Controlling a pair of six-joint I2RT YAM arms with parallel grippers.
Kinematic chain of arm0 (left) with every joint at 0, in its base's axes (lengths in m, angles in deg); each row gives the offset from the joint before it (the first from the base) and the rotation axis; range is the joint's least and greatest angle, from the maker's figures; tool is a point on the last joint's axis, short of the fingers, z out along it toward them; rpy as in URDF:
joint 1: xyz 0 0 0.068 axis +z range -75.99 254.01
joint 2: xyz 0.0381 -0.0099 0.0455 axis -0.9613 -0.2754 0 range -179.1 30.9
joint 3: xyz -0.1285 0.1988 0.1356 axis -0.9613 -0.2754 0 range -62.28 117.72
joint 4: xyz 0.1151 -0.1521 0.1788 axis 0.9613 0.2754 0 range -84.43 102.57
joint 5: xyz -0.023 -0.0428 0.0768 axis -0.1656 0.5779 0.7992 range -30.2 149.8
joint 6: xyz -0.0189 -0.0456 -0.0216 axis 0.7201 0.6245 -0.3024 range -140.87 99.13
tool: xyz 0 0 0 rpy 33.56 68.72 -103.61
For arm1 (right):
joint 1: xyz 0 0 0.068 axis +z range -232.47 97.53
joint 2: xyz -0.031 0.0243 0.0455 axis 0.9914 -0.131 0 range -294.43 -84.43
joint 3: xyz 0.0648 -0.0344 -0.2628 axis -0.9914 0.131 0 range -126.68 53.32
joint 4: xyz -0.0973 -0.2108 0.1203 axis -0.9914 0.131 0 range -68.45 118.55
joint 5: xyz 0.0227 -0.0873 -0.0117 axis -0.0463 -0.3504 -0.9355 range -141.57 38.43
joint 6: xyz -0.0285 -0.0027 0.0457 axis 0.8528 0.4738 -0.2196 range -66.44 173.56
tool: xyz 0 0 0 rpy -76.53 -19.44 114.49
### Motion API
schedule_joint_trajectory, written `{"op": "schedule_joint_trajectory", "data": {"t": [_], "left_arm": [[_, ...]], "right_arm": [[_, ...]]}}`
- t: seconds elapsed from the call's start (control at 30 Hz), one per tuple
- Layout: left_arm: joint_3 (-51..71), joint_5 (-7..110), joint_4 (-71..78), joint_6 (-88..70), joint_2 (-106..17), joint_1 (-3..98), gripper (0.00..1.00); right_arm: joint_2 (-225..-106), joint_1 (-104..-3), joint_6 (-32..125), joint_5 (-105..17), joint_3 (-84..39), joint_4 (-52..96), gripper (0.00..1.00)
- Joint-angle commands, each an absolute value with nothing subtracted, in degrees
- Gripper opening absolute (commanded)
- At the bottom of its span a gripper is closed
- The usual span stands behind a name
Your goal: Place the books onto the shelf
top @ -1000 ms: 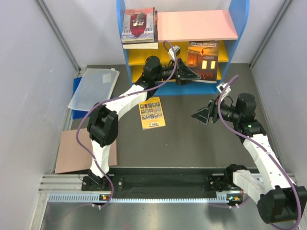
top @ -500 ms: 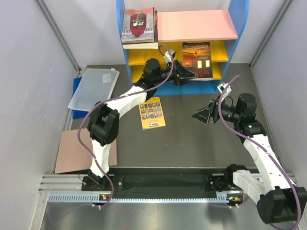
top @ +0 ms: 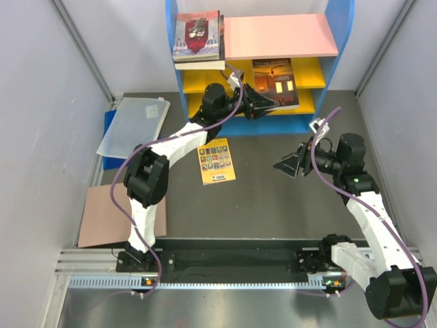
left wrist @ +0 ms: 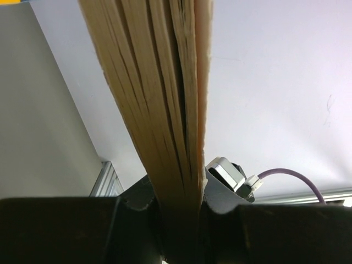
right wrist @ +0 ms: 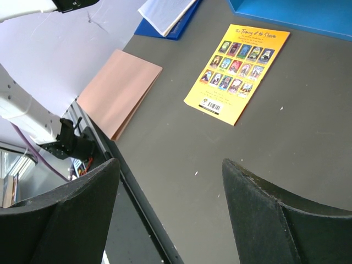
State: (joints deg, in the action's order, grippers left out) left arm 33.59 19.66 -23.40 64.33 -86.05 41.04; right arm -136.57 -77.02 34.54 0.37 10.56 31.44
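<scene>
The shelf (top: 280,35) stands at the back, blue-framed with a pink top board and yellow boards (top: 311,68) below. A stack of books (top: 198,35) lies on its top left corner, a pale cover with a dark-red figure uppermost. My left gripper (top: 263,102) is shut on a dark book with an orange glow (top: 276,82), held over the yellow boards. In the left wrist view its page edges (left wrist: 165,110) rise between the jaws of the left gripper (left wrist: 179,209). A yellow book (top: 216,160) (right wrist: 237,71) lies flat on the table. My right gripper (top: 287,164) (right wrist: 169,165) hangs open to that book's right, holding nothing.
A brown cardboard sheet (top: 113,215) (right wrist: 118,91) lies at the near left. A translucent plastic folder (top: 133,126) (right wrist: 165,14) on a blue board rests left of the shelf. Grey walls close in both sides. The black rail (top: 232,260) with the arm bases runs along the near edge.
My left gripper has carried the dark book down and to the left, deeper in over the yellow boards. The right arm has not moved.
</scene>
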Motion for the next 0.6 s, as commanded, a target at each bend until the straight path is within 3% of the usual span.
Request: {"op": "schedule_joint_trajectory", "data": {"t": [0.0, 0.23, 0.33, 0.57], "left_arm": [[35.80, 21.21, -30.65, 65.35, -85.82, 41.40, 0.00], [39.50, 22.79, -25.81, 62.36, -86.35, 41.75, 0.01], [38.97, 24.02, -25.99, 62.71, -86.00, 42.11, 0.06], [38.27, 25.60, -29.24, 62.97, -85.38, 42.28, 0.34]], "right_arm": [[-135.32, -77.90, 35.81, 1.60, 10.87, 30.52, 0.75], [-134.53, -77.99, 35.90, 1.42, 11.49, 30.69, 0.75], [-134.35, -77.99, 35.81, 1.07, 11.57, 30.52, 0.75], [-133.21, -78.08, 35.63, -8.83, 8.78, 32.97, 0.74]]}}
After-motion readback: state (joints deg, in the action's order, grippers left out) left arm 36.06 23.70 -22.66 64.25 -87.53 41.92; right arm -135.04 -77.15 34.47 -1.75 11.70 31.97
